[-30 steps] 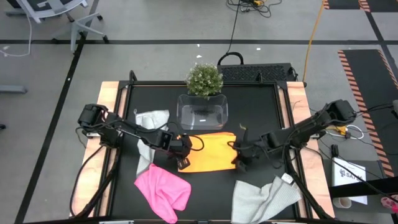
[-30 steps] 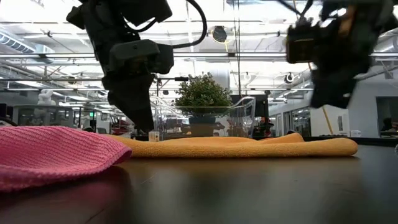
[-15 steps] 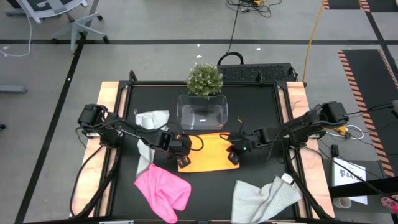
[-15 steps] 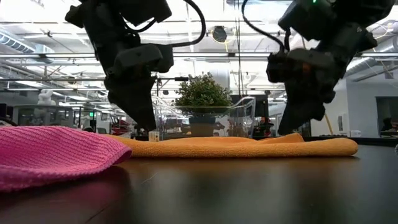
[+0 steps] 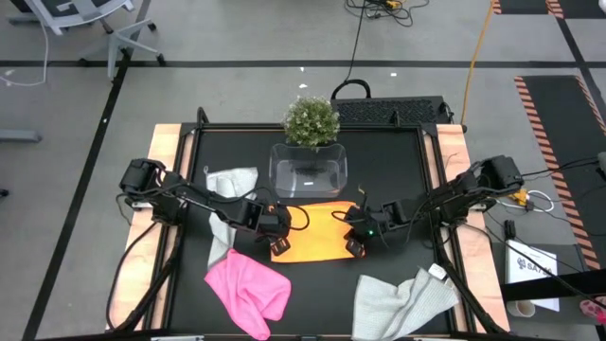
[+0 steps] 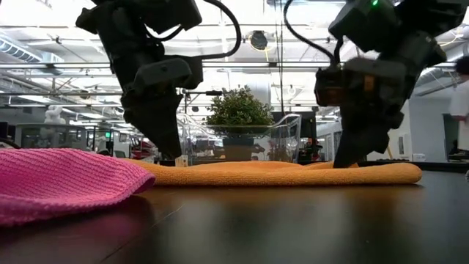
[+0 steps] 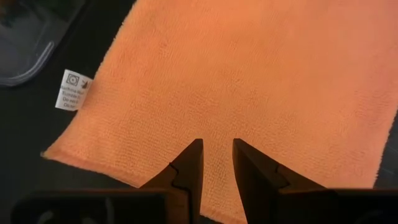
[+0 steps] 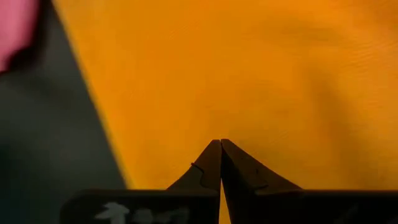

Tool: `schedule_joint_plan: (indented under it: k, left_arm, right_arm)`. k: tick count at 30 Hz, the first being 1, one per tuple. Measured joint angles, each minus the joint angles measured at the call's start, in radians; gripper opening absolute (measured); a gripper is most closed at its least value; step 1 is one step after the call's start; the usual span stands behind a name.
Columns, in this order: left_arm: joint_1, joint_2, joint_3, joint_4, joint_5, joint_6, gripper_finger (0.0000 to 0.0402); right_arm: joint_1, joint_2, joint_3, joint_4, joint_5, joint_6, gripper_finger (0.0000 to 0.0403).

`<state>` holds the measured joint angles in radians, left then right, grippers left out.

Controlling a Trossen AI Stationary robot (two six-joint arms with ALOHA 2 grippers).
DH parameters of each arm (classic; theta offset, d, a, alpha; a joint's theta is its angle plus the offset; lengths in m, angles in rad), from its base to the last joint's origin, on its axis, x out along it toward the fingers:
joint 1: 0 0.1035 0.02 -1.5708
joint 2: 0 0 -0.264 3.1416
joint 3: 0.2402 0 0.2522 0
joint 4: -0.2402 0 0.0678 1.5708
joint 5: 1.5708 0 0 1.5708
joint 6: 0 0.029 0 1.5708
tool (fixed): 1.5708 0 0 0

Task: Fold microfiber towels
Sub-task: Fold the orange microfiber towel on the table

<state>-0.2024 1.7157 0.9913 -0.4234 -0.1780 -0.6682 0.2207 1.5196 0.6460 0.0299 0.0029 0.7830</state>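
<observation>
An orange-yellow towel (image 5: pixel 317 230) lies flat on the black table, in front of the clear tub. My left gripper (image 5: pixel 280 248) stands at its near left corner, fingers a little apart over the cloth (image 7: pixel 216 155). At the near right corner my right gripper (image 5: pixel 355 248) is shut, its tips down on the towel (image 8: pixel 220 144). A pink towel (image 5: pixel 248 289) lies crumpled near the front left. One grey towel (image 5: pixel 227 189) lies at the left, under the left arm. Another grey towel (image 5: pixel 402 298) is at the front right. My left gripper sets its two fingertips (image 7: pixel 189 155) on top of the towel close to its near edge (image 7: pixel 214 132), slanting down from the table's left. The cloth runs flat and unpuckered between them. My right gripper touches the towel's top (image 8: pixel 217 124) with its shut fingertips, slanting down from the right. In the low view the tips (image 6: pixel 341 161) meet the cloth, which lies flat on the table.
A clear plastic tub (image 5: pixel 308 170) stands just behind the orange towel, with a potted plant (image 5: pixel 311 121) behind it. Wooden rails (image 5: pixel 166 170) run along the table's left and right sides. Bare black table (image 5: pixel 322 284) shows between the pink and the front grey towel.
My right gripper has gone toward the table's left and down, from beyond the towel's right edge onto its near right corner, staying shut. The orange towel lies as before.
</observation>
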Motion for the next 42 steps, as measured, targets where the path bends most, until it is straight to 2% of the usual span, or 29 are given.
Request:
schedule_joint_plan:
  k: [4, 8, 18, 34, 42]
  left_arm:
    - [0.0, 0.0, 0.0, 0.0, 0.002, -0.007, 0.0088]
    - [0.0, 0.0, 0.0, 0.001, 0.002, 0.005, 0.0088]
    - [0.0, 0.0, 0.0, 0.006, 0.029, 0.012, 0.0088]
    - [0.0, 0.0, 0.0, 0.007, 0.029, 0.005, 0.0088]
    - [0.0, 0.0, 0.0, 0.006, 0.029, 0.005, 0.0088]
  right_arm:
    - [0.048, 0.0, 0.001, 0.011, -0.007, 0.049, 0.0]
    - [0.067, 0.0, 0.0, 0.011, 0.006, 0.018, 0.0]
    - [0.021, 0.0, 0.0, -0.009, 0.18, -0.07, 0.0]
    - [0.076, 0.001, -0.002, -0.123, 0.19, -0.069, 0.0]
    - [0.11, 0.001, -0.011, -0.099, 0.183, 0.024, 0.0]
